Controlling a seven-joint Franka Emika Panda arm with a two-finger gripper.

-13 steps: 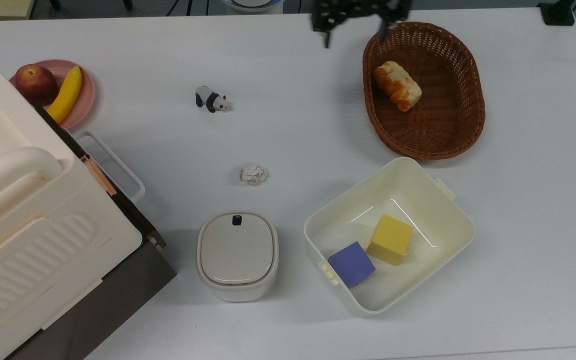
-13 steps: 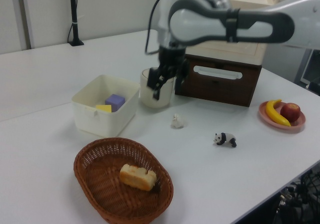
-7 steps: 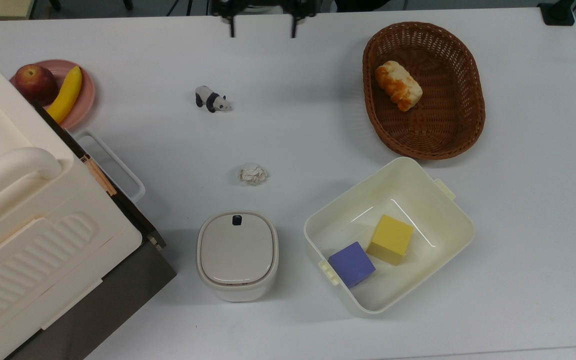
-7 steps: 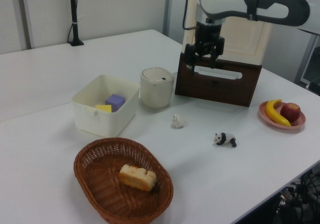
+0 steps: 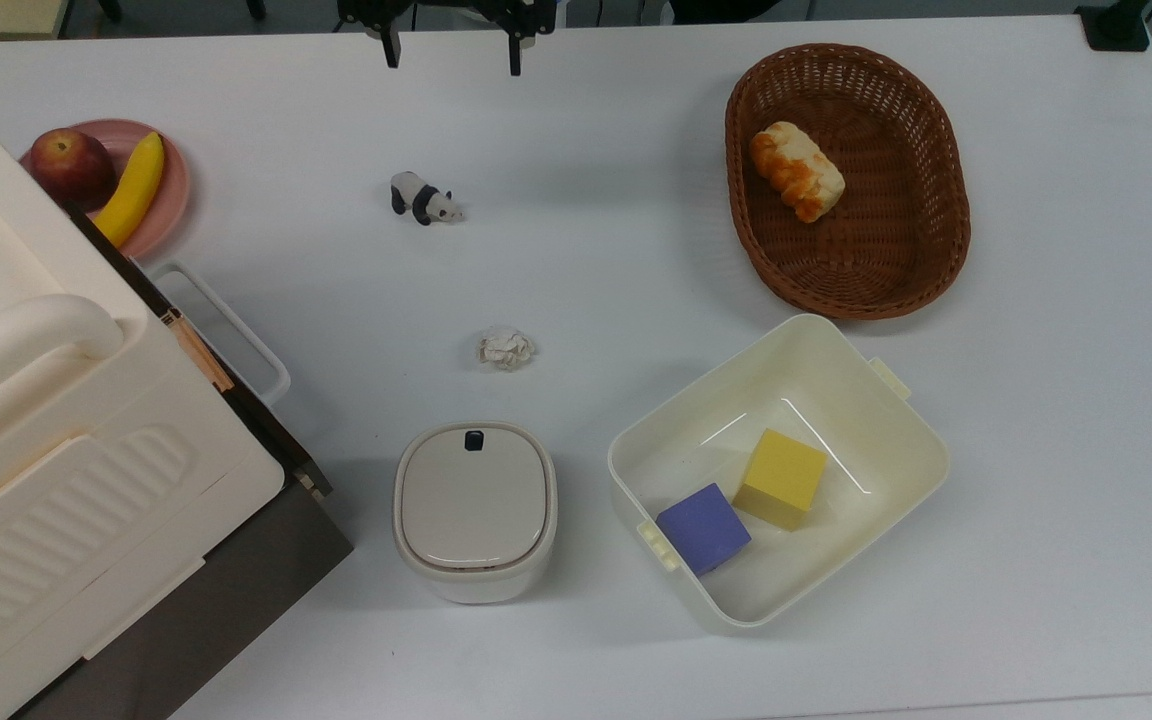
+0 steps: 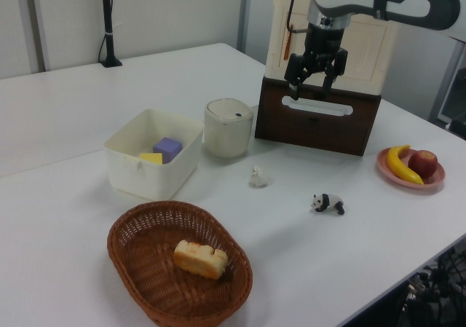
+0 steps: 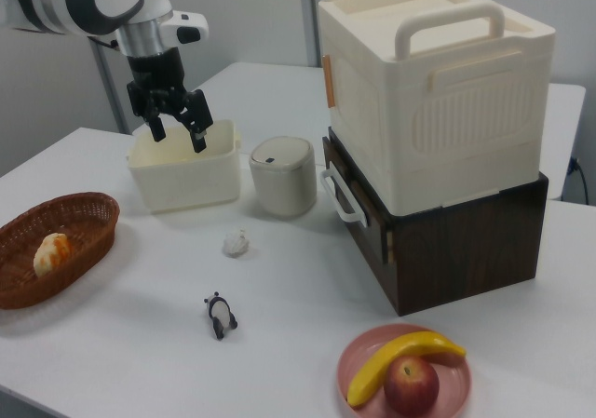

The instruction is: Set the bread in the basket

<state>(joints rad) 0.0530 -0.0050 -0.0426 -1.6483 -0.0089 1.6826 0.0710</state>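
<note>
The bread [image 5: 796,170], a small loaf with an orange-brown top, lies on its own inside the brown wicker basket [image 5: 946,250] at the top view's upper right. The left view shows the bread [image 6: 199,258] in the basket [image 6: 145,247] at the front; in the right view the bread [image 7: 51,253] and basket [image 7: 19,283] sit at the far left. My gripper [image 5: 453,55] hangs open and empty, raised well above the table and far to the top view's left of the basket. It appears as the gripper [image 6: 311,88] before the brown cabinet and as the gripper [image 7: 179,135] above the cream bin.
A cream bin [image 5: 876,420] holds a yellow and a purple cube. A lidded canister [image 5: 474,510], a paper ball [image 5: 506,348] and a toy panda [image 5: 424,198] stand mid-table. A pink plate [image 5: 171,190] carries an apple and banana. A large cream box on a brown cabinet [image 5: 56,420] occupies the top view's left.
My open gripper has travelled from beside the basket toward the top view's left, away from it. The bread stays still in the basket.
</note>
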